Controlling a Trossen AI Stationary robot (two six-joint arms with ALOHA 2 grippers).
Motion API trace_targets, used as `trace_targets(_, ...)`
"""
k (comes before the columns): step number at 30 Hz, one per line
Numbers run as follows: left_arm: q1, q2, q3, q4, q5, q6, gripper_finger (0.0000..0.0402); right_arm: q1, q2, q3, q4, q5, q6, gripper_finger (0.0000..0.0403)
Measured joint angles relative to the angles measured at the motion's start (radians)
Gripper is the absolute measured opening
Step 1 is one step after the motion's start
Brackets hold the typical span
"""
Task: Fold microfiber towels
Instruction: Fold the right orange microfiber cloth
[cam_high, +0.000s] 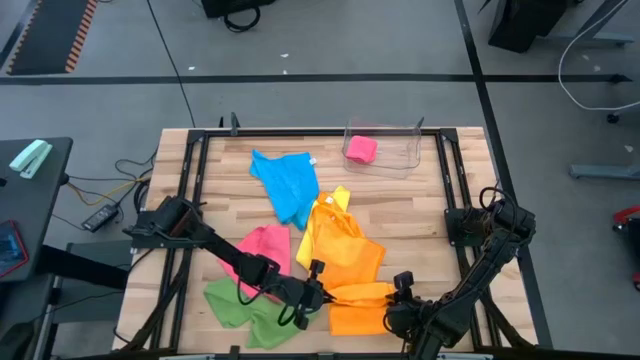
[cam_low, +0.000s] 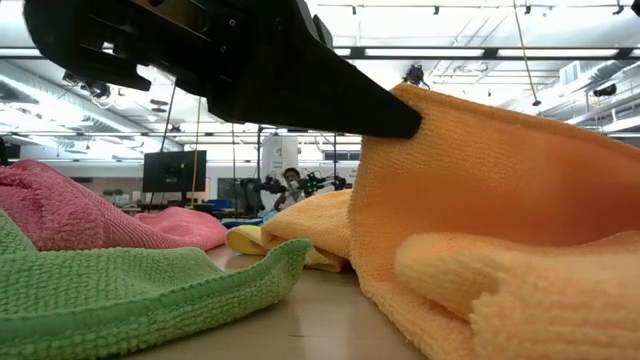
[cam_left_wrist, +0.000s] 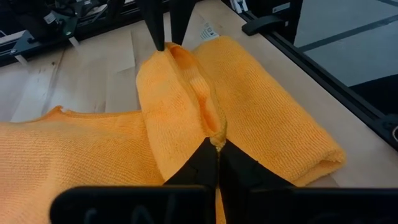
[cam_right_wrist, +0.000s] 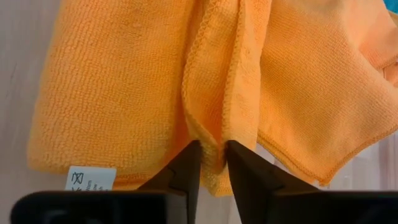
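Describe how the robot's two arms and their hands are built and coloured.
Both arms are black, built of slim jointed links. The left hand and the right hand each end in two flat, tapering black fingers on a wide black crossbar. Thin dark cables loop beside the left hand. No markings are visible on either.

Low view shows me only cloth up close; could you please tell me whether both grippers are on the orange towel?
Observer: Yes. The left gripper is shut on a raised fold of the orange towel.
Operator: And the right one, please?
Observer: The right gripper is closing on the same fold at its other end, near the white label.
Operator: Is anything put away?
Observer: One pink towel lies bundled in the clear bin at the table's far edge.
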Motion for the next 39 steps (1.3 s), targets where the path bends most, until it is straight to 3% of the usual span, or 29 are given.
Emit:
trace_targets(11, 0.0, 0.0, 0.0, 0.001, 0.0, 0.0, 0.0026, -0.017, 0.0, 0.0, 0.0, 0.0, 0.059, 0.0041)
trace_targets(17, -0.002, 0.0, 0.0, 0.011, 0.0, 0.002, 0.0012, -0.019, 0.0, 0.027, -0.02, 0.0, 0.049, 0.004)
trace_targets(23, -0.003, -0.002, 0.0, 0.031, 0.003, 0.003, 0.0029, -0.005, 0.0, 0.096, -0.064, -0.006, 0.049, 0.004)
trace_targets(29, -0.002, -0.032, 0.0, 0.089, 0.073, 0.062, 0.0029, 0.0, -0.002, 0.152, -0.149, -0.006, 0.064, 0.004)
trace_targets(39, -0.021, -0.045, 0.0, 0.064, 0.078, 0.051, 0.0019, 0.02, -0.003, 0.205, -0.142, -0.004, 0.076, 0.004)
